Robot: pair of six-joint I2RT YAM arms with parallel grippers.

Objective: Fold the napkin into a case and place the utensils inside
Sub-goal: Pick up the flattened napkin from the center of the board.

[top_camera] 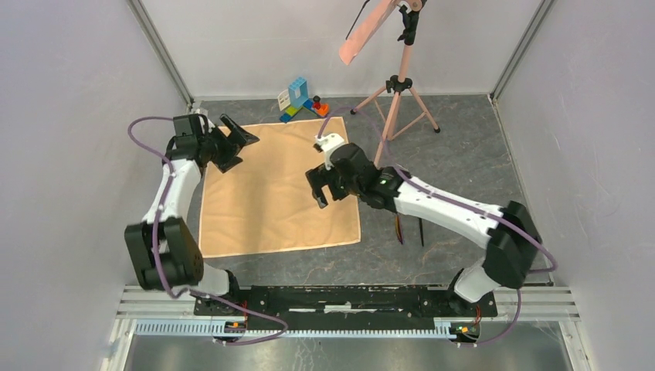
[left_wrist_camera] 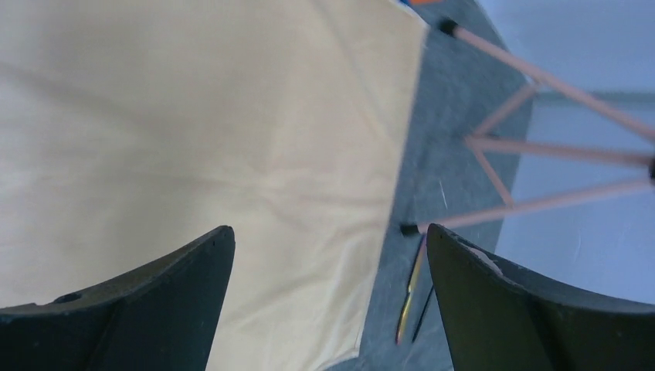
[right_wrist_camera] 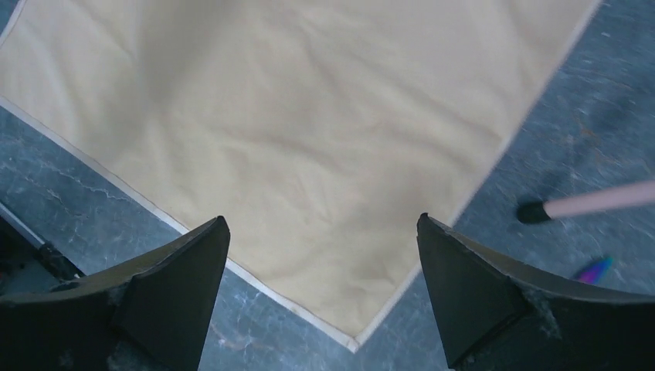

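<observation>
The peach-tan napkin (top_camera: 270, 189) lies spread flat in a single layer on the dark table; no case is in view. My left gripper (top_camera: 238, 148) hovers open over its far left corner, with bare cloth (left_wrist_camera: 193, 139) below the fingers. My right gripper (top_camera: 328, 193) hangs open above the napkin's right side, and a napkin corner (right_wrist_camera: 354, 340) lies on the table below and between its fingers (right_wrist_camera: 193, 263). The utensils (top_camera: 422, 232) lie on the table right of the napkin, partly under my right arm. The left wrist view shows the purple-gold piece (left_wrist_camera: 409, 297) beside the thin black one (left_wrist_camera: 423, 313).
A pink tripod (top_camera: 398, 93) stands at the back right, one foot (right_wrist_camera: 533, 212) close to the napkin's edge and to the utensils. A pile of toy blocks (top_camera: 301, 99) sits just beyond the napkin's far edge. Grey walls close in both sides.
</observation>
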